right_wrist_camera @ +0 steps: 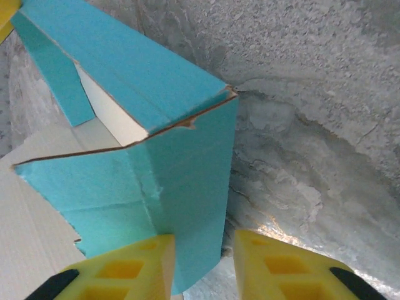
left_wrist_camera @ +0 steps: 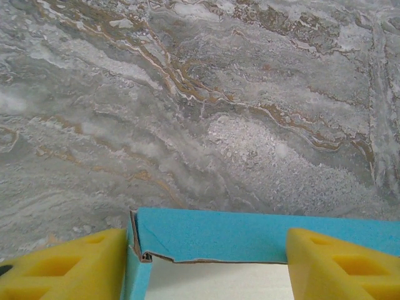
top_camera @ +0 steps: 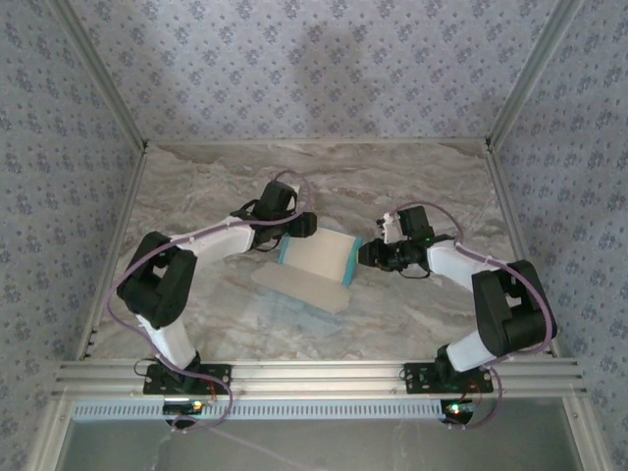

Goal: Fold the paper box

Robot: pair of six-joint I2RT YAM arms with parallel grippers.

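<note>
I see soft, even light and only faint shadows on the table [top_camera: 412, 304]. Wrist views blur slightly at the bottom edge.

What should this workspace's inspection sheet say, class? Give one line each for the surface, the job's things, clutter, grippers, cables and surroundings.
Surface: grey and tan marbled table.
Job's things: paper box, half folded, blue outside, pale inside, with one pale panel lying flat toward the near edge.
Clutter: nothing seen.
Grippers: left gripper open, straddling the box's blue end wall; right gripper open, a blue flap between its jaws at the other end.
Cables: purple cables loop along both arms, off the box.
Surroundings: patterned walls on three sides; metal rail at the near edge.
</note>
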